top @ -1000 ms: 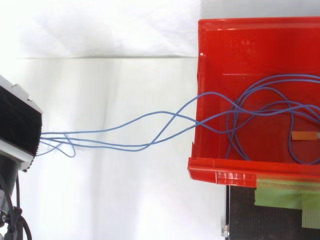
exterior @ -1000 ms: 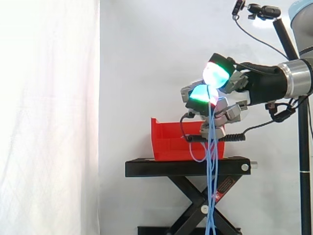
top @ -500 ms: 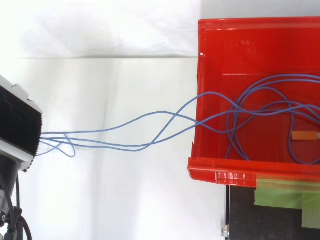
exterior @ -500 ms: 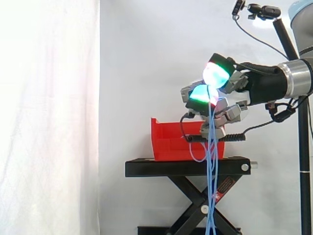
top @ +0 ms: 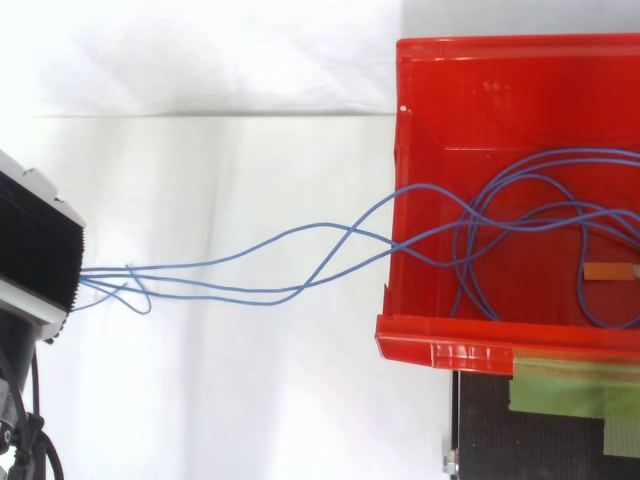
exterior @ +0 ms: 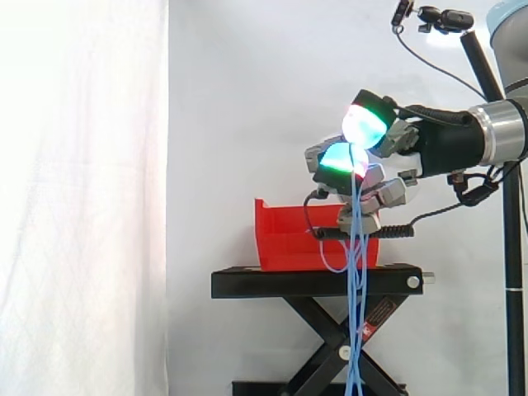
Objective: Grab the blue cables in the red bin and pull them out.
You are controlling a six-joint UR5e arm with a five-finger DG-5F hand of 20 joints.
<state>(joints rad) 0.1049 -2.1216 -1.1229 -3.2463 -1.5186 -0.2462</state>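
Note:
The red bin point(exterior: 285, 239) sits on a black scissor stand point(exterior: 313, 283). My hand point(exterior: 388, 165) hovers above and to the right of the bin, its glowing green-white fingertips point(exterior: 337, 158) pinched on a bundle of thin blue cables point(exterior: 356, 280). From the pinch the cables hang straight down past the stand's front. In the top view the blue cables point(top: 300, 260) run from loops inside the bin, over its left wall point(top: 392, 280), across to my hand point(top: 35, 260) at the left edge.
A small orange tag point(top: 608, 271) lies among the cable loops inside the bin. Green tape point(top: 570, 390) is stuck on the stand top beside the bin. A camera on a black pole point(exterior: 487, 58) stands at the upper right, before the plain wall.

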